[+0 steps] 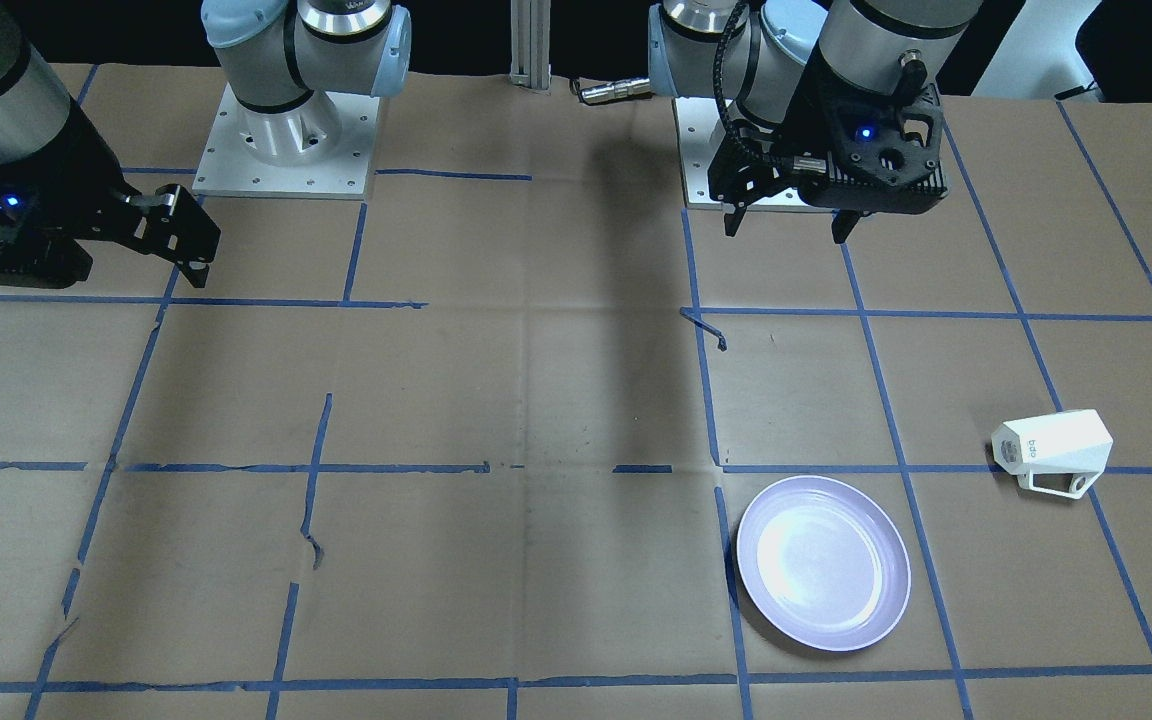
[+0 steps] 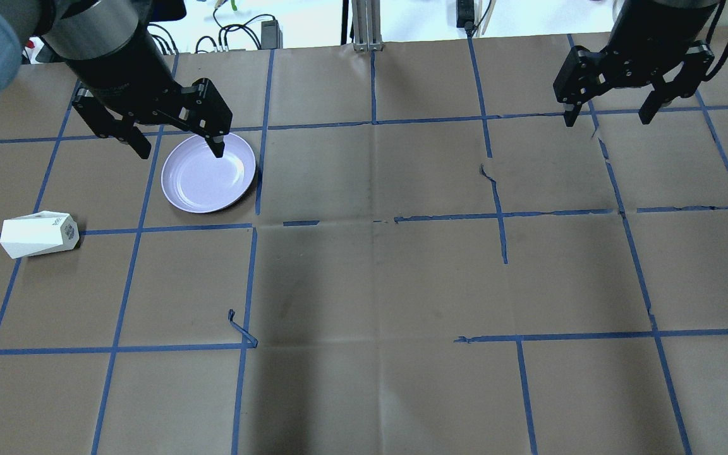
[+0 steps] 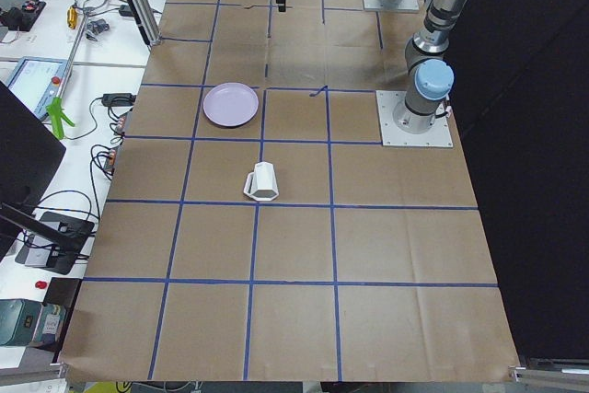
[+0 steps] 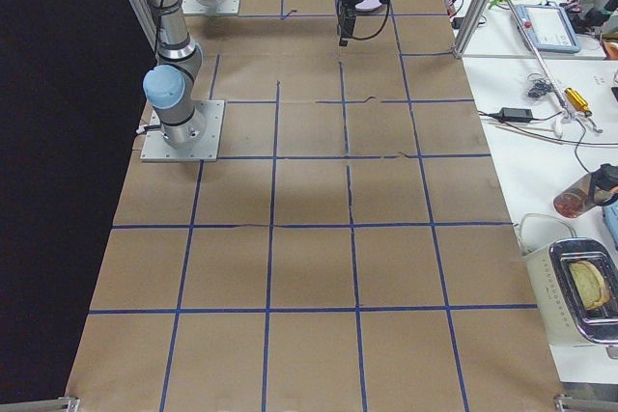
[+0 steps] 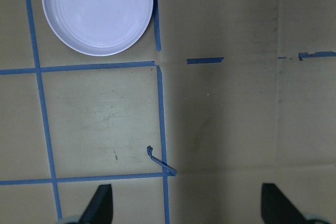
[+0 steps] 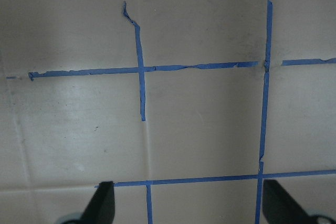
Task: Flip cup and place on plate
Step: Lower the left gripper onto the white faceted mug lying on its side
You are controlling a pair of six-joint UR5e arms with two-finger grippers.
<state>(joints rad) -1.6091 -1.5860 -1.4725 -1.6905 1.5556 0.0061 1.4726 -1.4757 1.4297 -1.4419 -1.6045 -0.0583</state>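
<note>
Left gripper [image 1: 786,235] and right gripper [image 2: 605,121] both gape empty, so we'd pinch the probably light, slick, chippable cup [image 1: 1054,450] by its rim.

The cup [image 1: 1054,450], a small white faceted mug with an angular loop handle and tiny blue lettering, is lying on its side on the brown paper [image 1: 536,560], handle low against the surface. The plate [image 1: 823,563], round, shallow, glossy pale lavender-white with a raised rim, is sitting flat. From behind the robot, the cup is lying at the plate's 8 o'clock, well apart.
</note>
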